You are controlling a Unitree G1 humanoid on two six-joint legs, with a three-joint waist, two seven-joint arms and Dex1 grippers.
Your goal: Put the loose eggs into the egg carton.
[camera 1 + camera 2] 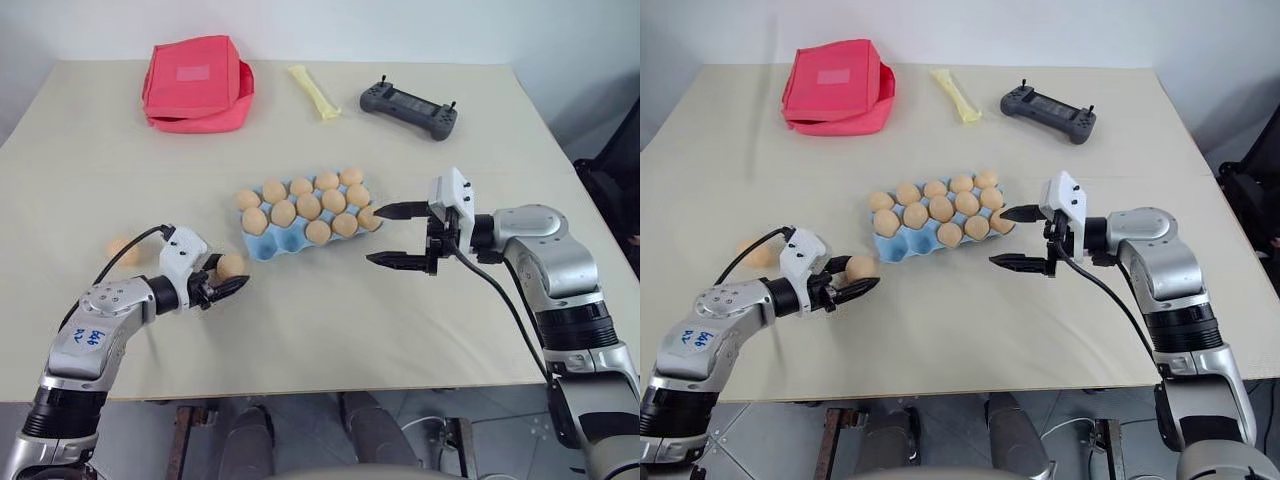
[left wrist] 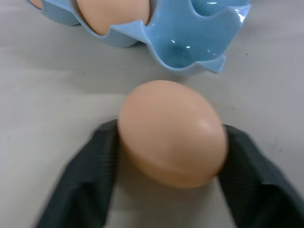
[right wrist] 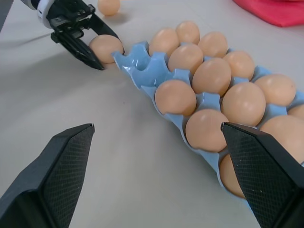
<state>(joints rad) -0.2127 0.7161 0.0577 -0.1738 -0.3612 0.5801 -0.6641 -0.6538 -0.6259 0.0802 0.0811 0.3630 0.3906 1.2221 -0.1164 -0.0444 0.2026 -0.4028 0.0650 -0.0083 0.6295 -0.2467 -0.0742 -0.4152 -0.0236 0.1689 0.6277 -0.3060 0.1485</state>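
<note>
Eggs are filling most of the egg carton (image 1: 262, 247), which is sitting near the middle of the table (image 1: 330, 330) with its long side running slantwise toward the far right; the cup hollows at its near-left end are lying empty. Just off that empty end, the left gripper (image 1: 229, 283) is pinching one loose egg (image 1: 231, 265) between its two black fingers, the egg sitting close beside the carton's blue rim but apart from it. Another loose egg (image 1: 121, 250) is lying alone toward the left edge of the table, behind the left arm's black cable. At the carton's opposite end, the right gripper (image 1: 386, 236) is hovering with its fingers spread wide and holding nothing, one fingertip (image 1: 385, 211) lying right beside the last egg at that end and the other sitting nearer the front edge. Nothing is lying between the held egg and the empty hollows. Toward the far edge, well apart from the carton, a red fabric pouch (image 1: 197, 83) is resting near the far-left corner, a pale yellow strip (image 1: 315, 92) is lying to its right, and a dark grey handheld controller (image 1: 408, 108) is sitting further right.
</note>
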